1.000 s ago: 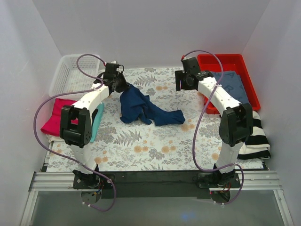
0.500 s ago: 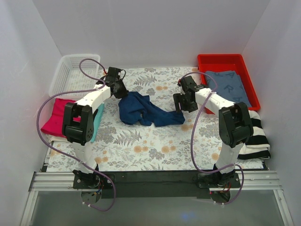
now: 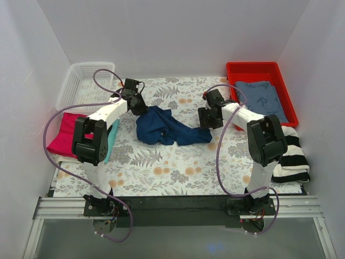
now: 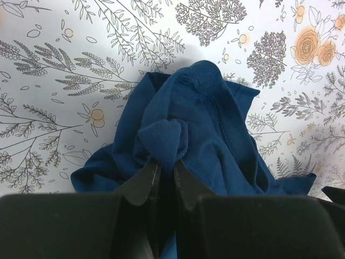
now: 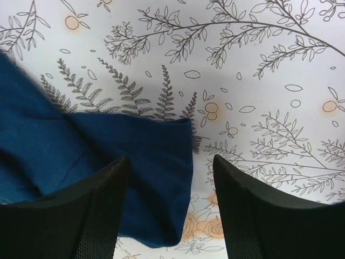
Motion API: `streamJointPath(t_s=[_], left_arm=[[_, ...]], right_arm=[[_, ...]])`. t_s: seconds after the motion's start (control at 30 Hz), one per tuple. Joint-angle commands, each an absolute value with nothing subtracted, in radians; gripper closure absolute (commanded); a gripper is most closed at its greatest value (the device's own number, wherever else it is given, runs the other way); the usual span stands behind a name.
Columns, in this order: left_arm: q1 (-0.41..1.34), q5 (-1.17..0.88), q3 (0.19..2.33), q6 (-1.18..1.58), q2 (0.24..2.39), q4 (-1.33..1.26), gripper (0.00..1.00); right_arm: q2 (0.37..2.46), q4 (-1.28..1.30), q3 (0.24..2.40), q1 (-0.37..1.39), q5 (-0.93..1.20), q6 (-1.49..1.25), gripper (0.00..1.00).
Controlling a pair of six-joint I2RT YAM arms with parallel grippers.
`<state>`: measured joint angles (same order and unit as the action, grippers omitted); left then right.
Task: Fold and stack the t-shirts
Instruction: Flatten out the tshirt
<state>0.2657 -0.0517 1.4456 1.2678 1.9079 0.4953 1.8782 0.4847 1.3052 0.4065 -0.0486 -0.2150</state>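
Note:
A navy t-shirt (image 3: 164, 127) lies crumpled on the flower-patterned table (image 3: 161, 167), one end trailing to the right. My left gripper (image 3: 141, 107) is at its back left corner, shut on a pinched fold of navy cloth (image 4: 164, 141); the rest of the shirt (image 4: 210, 113) bunches beyond the fingertips. My right gripper (image 3: 208, 120) hangs low over the shirt's right end, open. In the right wrist view that end of the navy shirt (image 5: 108, 156) lies flat under the left finger (image 5: 108, 205) and into the gap, while the right finger (image 5: 253, 205) is over bare table.
A white basket (image 3: 81, 81) stands at the back left. A red tray (image 3: 240, 70) at the back right holds a folded grey-blue shirt (image 3: 261, 97). A striped cloth (image 3: 294, 154) lies at the right edge. A red-pink shirt (image 3: 64, 132) and a teal shirt (image 3: 111, 141) lie at the left.
My right gripper has come forward and down from beside the red tray to the shirt's right end, its jaws narrowing a little. The left gripper has sunk slightly, still holding the shirt.

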Motion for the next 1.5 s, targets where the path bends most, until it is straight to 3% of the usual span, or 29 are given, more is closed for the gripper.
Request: streamJointPath(t_s=[0.0, 0.1, 0.4, 0.6, 0.63, 1.1, 1.47], left_arm=[[0.265, -0.069, 1.424, 1.249, 1.901, 0.515, 1.00], [0.265, -0.081, 1.414, 1.249, 1.901, 0.515, 1.00], [0.262, -0.083, 1.401, 1.250, 1.890, 0.517, 1.00], [0.252, -0.080, 1.388, 1.255, 1.876, 0.518, 1.00], [0.249, -0.081, 1.387, 1.256, 1.873, 0.518, 1.00], [0.244, -0.063, 1.428, 1.233, 1.865, 0.535, 1.00], [0.244, -0.072, 1.505, 1.184, 1.835, 0.534, 1.00]], right_arm=[[1.907, 0.440, 1.301, 0.410, -0.064, -0.224, 0.31], [1.919, 0.404, 1.293, 0.410, -0.081, -0.222, 0.33], [1.986, 0.413, 1.316, 0.420, -0.109, -0.221, 0.52], [1.964, 0.477, 1.324, 0.425, -0.181, -0.183, 0.85], [1.960, 0.482, 1.328, 0.425, -0.198, -0.180, 0.97], [1.898, 0.571, 1.614, 0.393, -0.520, -0.161, 0.99], [1.873, 0.571, 1.940, 0.380, -0.601, -0.146, 0.99]])
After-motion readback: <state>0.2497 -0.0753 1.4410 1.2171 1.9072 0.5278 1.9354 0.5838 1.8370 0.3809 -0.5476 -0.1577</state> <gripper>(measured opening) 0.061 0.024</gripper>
